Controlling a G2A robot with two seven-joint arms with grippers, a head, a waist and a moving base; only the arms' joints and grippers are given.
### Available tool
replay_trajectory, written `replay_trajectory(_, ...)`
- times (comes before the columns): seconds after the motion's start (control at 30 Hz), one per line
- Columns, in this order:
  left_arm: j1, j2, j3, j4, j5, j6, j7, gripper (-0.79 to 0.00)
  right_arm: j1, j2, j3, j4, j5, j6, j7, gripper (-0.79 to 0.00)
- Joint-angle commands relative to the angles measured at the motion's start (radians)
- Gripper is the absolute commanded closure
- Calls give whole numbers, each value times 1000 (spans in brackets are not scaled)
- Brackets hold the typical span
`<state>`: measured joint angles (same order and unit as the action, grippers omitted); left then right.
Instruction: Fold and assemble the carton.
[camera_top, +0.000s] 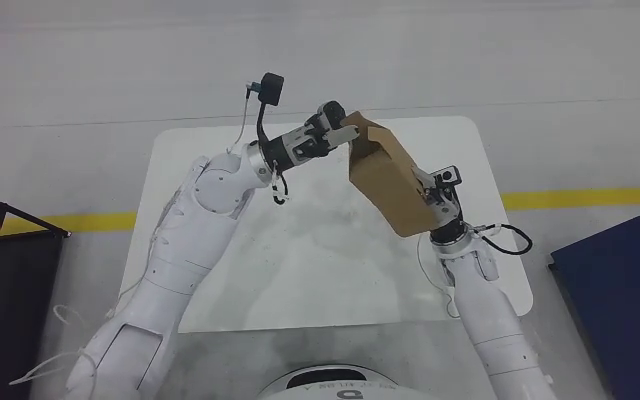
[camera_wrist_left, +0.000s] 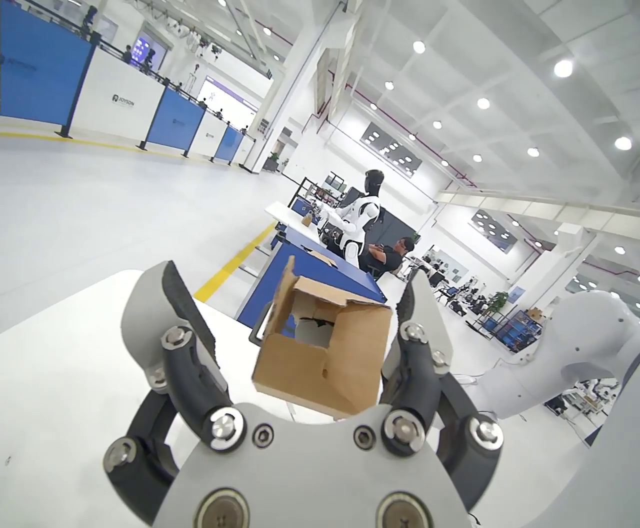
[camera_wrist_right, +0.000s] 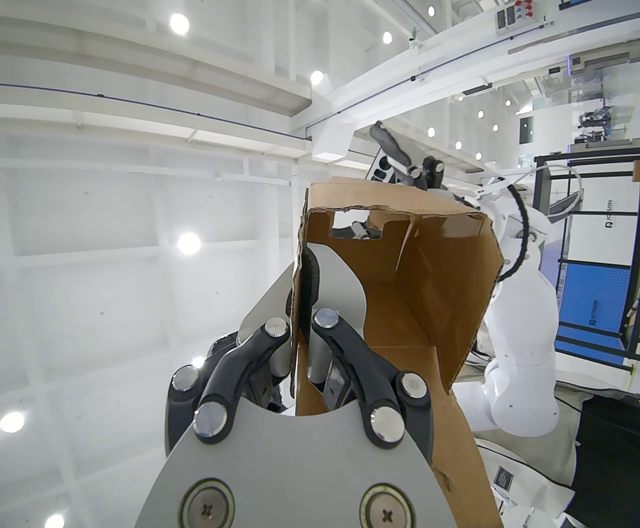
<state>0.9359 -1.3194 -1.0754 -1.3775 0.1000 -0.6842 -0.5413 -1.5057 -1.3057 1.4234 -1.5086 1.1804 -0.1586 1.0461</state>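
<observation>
Right hand (camera_wrist_right: 299, 280) pinches carton (camera_wrist_right: 430, 310) wall; spread left hand (camera_wrist_left: 292, 285) flanks its end.

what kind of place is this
Probably a large robotics workshop or test hall: round ceiling lights high overhead, blue and white partition panels, a yellow floor line, and a second white robot standing at another table.
</observation>
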Motion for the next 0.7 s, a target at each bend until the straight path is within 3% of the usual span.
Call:
replay_trajectory(0.0, -9, -3, 11, 22, 11, 1, 6, -785, -2, 0, 1, -3, 3, 0, 2, 0)
replay_trajectory(0.37, -68, -24, 89, 68, 12, -47, 22, -785, -4, -1, 1, -7, -4, 2, 1, 0)
replay_trajectory(0.43, -73, -27, 94, 75, 8, -60, 36, -570, -2, -1, 0, -6, -5, 2, 0, 0)
replay_trajectory(0.47, -75, -28, 96, 79, 5, -65, 38, -366, -2, -1, 1, -4, -6, 1, -1, 0)
replay_trajectory(0.53, -77, -29, 97, 86, -1, -72, 37, -283, -1, -2, 0, -3, -6, 1, -4, 0)
replay_trajectory(0.67, -76, -26, 91, 85, -18, -86, 26, -256, 2, -2, 0, 0, -10, 5, -8, 0)
